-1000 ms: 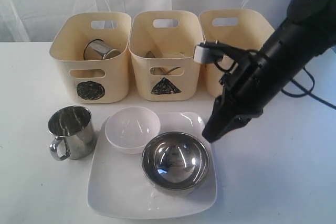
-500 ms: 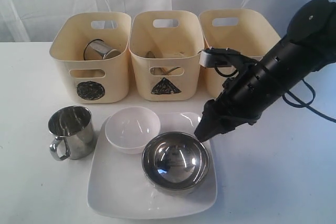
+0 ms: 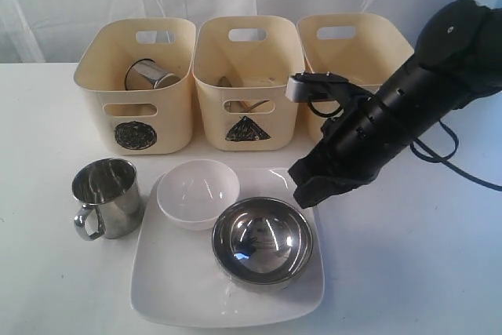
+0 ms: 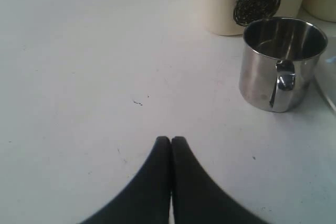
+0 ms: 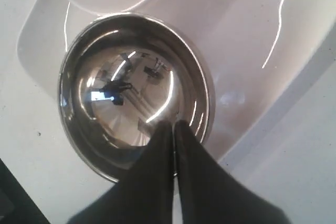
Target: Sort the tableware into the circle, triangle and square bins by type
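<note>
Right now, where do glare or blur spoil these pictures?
Right wrist view: bright streaks and reflections on the steel bowl, thin glare lines on the white plate. Left wrist view: steel mug sharp, soft highlights. Exterior view: slightly soft.

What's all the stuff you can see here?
Table: one, white.
Plate: one, white, square, front middle.
Circle bin: one, cream, back left.
Triangle bin: one, cream, back middle.
Third bin: one, cream, back right, mark hidden.
Binned mug: one, silver, inside circle bin.
Standing mug: one, silver, left of plate.
Utensils: count unclear, inside triangle bin.
Small bowl: one, white, on plate.
Steel bowl: one, silver, on plate.
Right gripper: one, black, shut, over steel bowl.
Left gripper: one, black, shut, over bare table.
</note>
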